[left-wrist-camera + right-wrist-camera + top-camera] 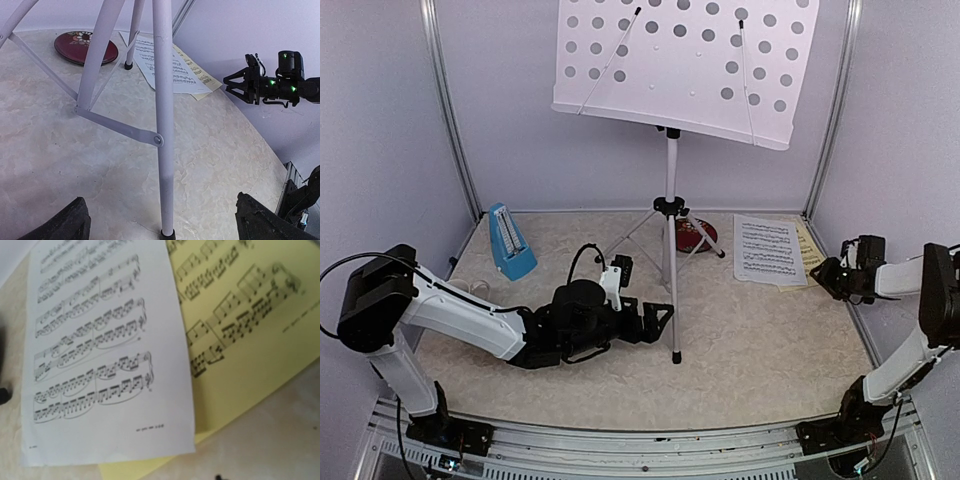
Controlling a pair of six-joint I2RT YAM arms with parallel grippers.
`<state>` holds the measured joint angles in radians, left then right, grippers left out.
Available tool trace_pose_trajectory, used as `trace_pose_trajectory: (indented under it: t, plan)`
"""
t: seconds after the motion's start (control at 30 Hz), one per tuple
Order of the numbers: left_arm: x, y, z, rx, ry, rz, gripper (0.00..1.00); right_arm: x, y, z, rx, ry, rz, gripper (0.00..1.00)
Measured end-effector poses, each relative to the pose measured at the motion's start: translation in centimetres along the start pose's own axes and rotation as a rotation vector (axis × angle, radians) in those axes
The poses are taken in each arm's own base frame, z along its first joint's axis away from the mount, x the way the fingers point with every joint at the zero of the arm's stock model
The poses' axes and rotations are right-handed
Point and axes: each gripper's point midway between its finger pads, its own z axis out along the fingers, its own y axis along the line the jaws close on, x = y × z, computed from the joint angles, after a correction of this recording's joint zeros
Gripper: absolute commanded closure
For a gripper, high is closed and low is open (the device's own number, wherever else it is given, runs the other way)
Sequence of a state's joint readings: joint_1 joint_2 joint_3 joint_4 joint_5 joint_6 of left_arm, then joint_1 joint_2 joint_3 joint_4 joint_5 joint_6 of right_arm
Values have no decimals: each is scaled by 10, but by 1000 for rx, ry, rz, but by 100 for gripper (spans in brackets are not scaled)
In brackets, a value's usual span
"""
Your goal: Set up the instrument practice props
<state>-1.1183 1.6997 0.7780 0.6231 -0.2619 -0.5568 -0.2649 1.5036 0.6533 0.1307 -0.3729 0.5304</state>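
While the left gripper gapes wide, the tripod leg stands just ahead, apparently untouched.

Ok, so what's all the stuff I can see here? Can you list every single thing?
music stand: one, white with holes, on a silver tripod, middle of the table
metronome: one, blue, back left
plate: one, red, behind the tripod
white music sheet: one, white, back right, lying on the yellow one
yellow music sheet: one, yellow, back right, sticking out from under the white one
table: one, pale and marbled, under everything
left tool: one, black, open, low beside the tripod's near leg
right tool: one, black, fingers apart, by the right edge of the sheets
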Motion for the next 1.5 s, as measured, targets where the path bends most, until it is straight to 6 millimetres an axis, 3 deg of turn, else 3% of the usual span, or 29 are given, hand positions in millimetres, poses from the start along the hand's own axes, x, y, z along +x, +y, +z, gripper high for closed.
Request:
trace_pose_trajectory:
  t: [0.47, 0.63, 1.3, 1.5]
  plan:
    - [5, 0, -1, -17, 15, 22, 1, 12, -8, 30, -44, 43, 61, 59]
    - [0, -3, 0, -20, 0, 30, 1, 5, -4, 38, -71, 37, 72, 61]
    - [-3, 0, 0, -44, -12, 52, 1, -3, -7, 46, -68, 5, 107, 63]
    - [-5, -1, 1, -43, -17, 55, 1, 1, -11, 50, -65, 17, 120, 68]
